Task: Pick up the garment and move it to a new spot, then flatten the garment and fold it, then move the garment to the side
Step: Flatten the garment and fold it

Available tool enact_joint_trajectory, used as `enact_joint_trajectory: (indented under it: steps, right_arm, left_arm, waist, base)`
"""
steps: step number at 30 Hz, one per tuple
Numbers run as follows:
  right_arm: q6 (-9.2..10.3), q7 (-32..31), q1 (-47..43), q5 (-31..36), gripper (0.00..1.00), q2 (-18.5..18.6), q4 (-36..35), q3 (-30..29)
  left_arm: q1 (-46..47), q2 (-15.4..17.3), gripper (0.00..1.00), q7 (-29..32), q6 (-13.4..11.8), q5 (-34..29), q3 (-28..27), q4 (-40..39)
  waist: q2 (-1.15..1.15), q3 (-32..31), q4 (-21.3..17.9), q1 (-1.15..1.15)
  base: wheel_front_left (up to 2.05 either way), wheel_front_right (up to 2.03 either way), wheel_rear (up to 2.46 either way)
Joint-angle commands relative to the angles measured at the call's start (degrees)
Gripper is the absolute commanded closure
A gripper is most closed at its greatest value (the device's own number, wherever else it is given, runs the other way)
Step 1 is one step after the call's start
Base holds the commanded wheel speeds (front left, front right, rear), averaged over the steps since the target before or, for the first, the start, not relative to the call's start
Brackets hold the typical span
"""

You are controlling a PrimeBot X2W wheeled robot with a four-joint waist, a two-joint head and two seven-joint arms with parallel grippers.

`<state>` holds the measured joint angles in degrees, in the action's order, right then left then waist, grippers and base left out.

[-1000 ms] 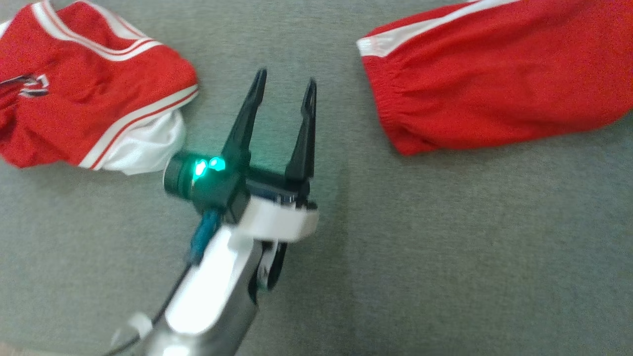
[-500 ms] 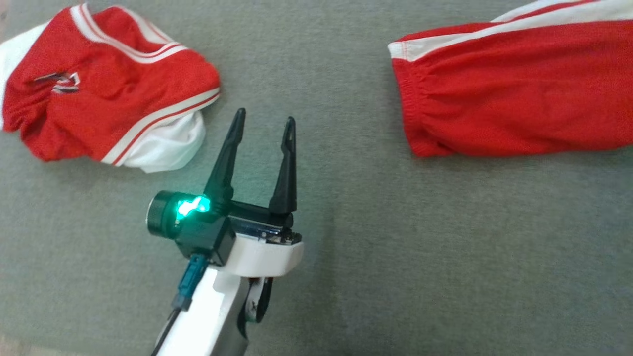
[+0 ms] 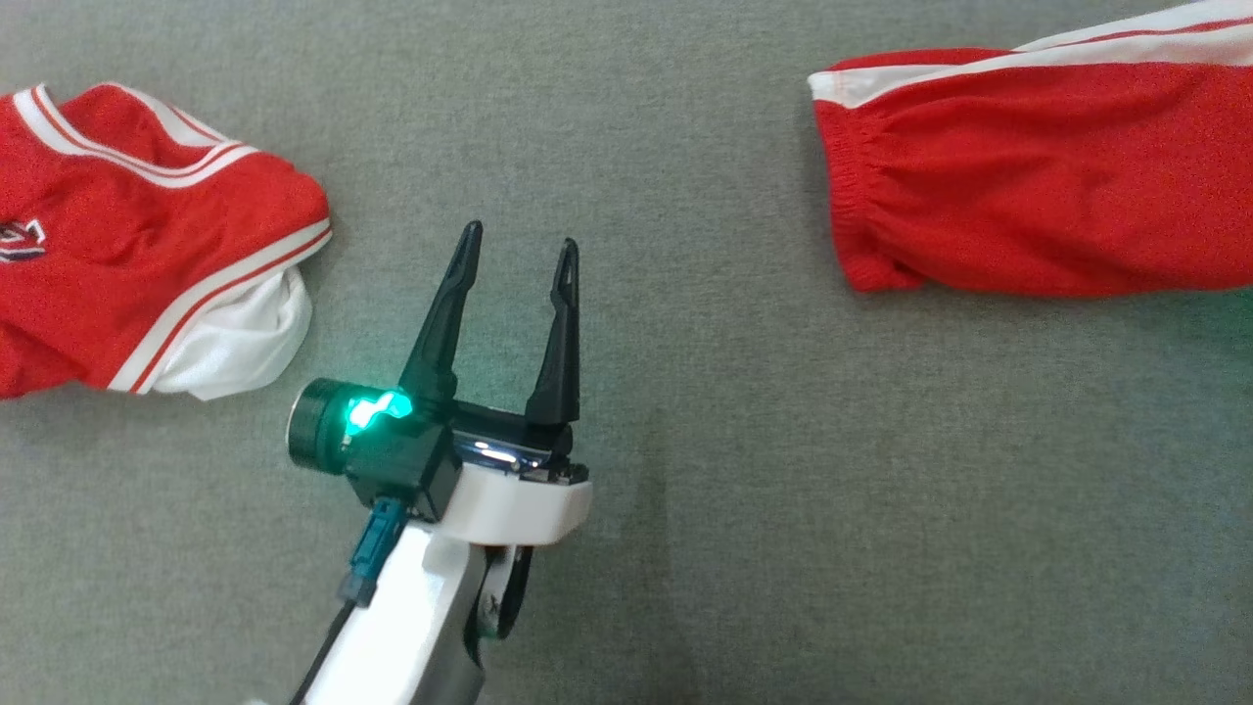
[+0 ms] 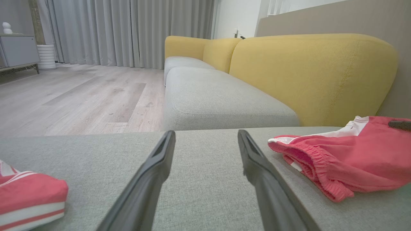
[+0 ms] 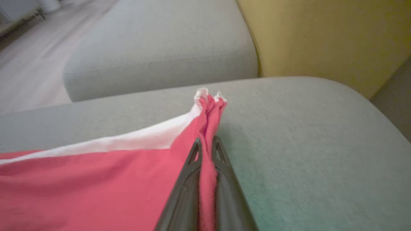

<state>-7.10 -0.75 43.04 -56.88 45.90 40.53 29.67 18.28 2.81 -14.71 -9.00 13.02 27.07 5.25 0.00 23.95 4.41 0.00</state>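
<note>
The garment (image 3: 1038, 166) is a pair of red shorts with a white side stripe and a gathered waistband, lying on the grey cushion at the upper right of the head view. In the right wrist view my right gripper (image 5: 207, 142) is shut on a bunched red-and-white corner of the garment (image 5: 96, 179). My left gripper (image 3: 519, 240) hovers open over bare cushion left of the garment, with nothing between its fingers. The left wrist view has the left gripper (image 4: 205, 134) open, and the garment (image 4: 346, 160) lies to its right.
A second red garment with white trim (image 3: 147, 255) lies crumpled at the left, also seen low left in the left wrist view (image 4: 29, 199). Beyond the grey cushion (image 4: 205, 179) stand a yellow sofa back (image 4: 308, 73), another grey seat (image 4: 212, 99) and wooden floor (image 4: 80, 99).
The head camera has shifted. My left gripper has drawn back toward me and stays open. The garment's waistband end now sits farther right in the picture.
</note>
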Motion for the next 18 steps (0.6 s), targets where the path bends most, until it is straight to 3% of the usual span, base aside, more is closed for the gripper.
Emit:
enact_joint_trajectory:
  steps: [1, 10, 15, 16, 17, 18]
  right_arm:
    - [-0.39, 1.1, 0.44, 0.26, 1.0, 1.06, -2.68, 0.48]
    - [-0.39, 0.62, -0.29, -0.01, 1.0, -6.04, -21.39, 4.23]
    - [-0.39, -2.35, -1.55, 2.21, 1.0, -13.74, -26.13, 7.44]
    - [-0.39, -3.1, -2.13, 2.49, 0.87, -15.64, -26.0, 8.02]
    - [-0.39, -3.81, -2.74, 3.0, 0.24, -17.26, -25.67, 8.7]
    - [-0.39, -3.98, -3.37, 3.64, 0.0, -18.72, -25.09, 8.93]
  left_arm:
    - [-0.29, 0.08, 0.0, -0.29, 0.14, -0.47, -2.19, -1.49]
    - [-2.44, 0.07, 0.0, -0.29, 0.8, 0.07, -2.88, 0.06]
    - [-3.29, 0.07, 0.0, -0.29, 0.45, 1.08, -2.76, -0.23]
    - [-3.38, 0.07, 0.0, -0.29, 0.42, 1.39, -2.56, -0.24]
    - [-3.46, 0.07, 0.0, -0.29, 0.39, 1.7, -2.34, -0.23]
    - [-3.54, 0.07, 0.0, -0.29, 0.28, 2.06, -2.11, -0.23]
  waist:
    - [0.0, -0.76, -0.56, 0.0]
    - [0.0, -5.02, -1.4, 0.0]
    - [0.0, -5.88, -0.53, 0.0]
    - [0.0, -5.96, -0.18, 0.0]
    - [0.0, -6.05, 0.17, 0.0]
    - [0.0, -6.17, 0.55, 0.0]
  base:
    - [0.0, 0.0, 0.0]
    - [0.0, 0.0, 0.0]
    - [0.0, 0.0, 0.0]
    - [0.0, 0.0, 0.0]
    - [0.0, 0.0, 0.0]
    - [0.0, 0.0, 0.0]
